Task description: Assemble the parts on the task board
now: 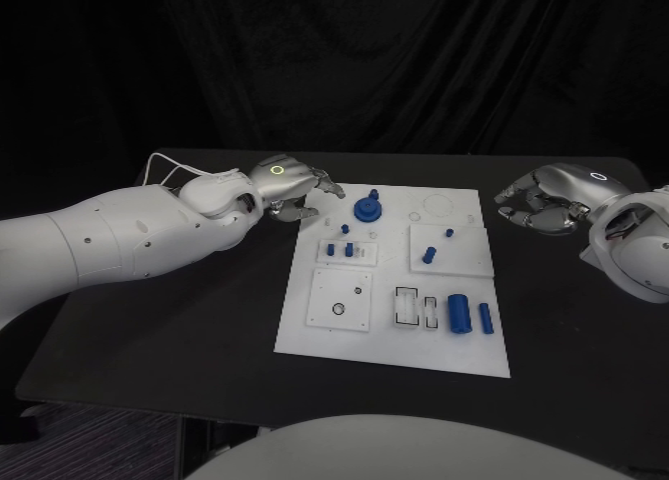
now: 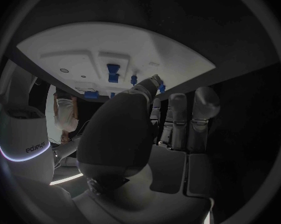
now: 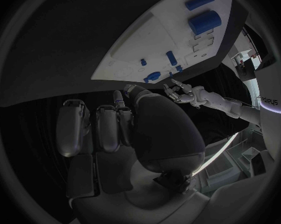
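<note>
1. The left hand [image 1: 287,184], holding nothing with fingers apart, hovers at the white plastic task board's [image 1: 399,345] far-left corner; the upright blue round-based peg [image 1: 367,208] stands just to its right, nearest this hand
2. The right hand [image 1: 548,200], fingers curled in and holding nothing, waits off the board's far-right corner
3. Two blue cylinders lie lengthwise near the board's front, one thick [image 1: 458,312], one thin [image 1: 486,317]; several small blue pegs stand mid-board

one task board [image 1: 396,345], several blue parts [image 1: 460,312], two hands [image 1: 287,186]

Both arms wear smooth white shells dotted with small dark screw holes. Thin pale cables loop over the left arm [image 1: 118,235] near its wrist. The left hand [image 1: 288,185] and right hand [image 1: 553,197] are silver metal with dark segmented fingers, each carrying a small glowing ring on its back.
</note>
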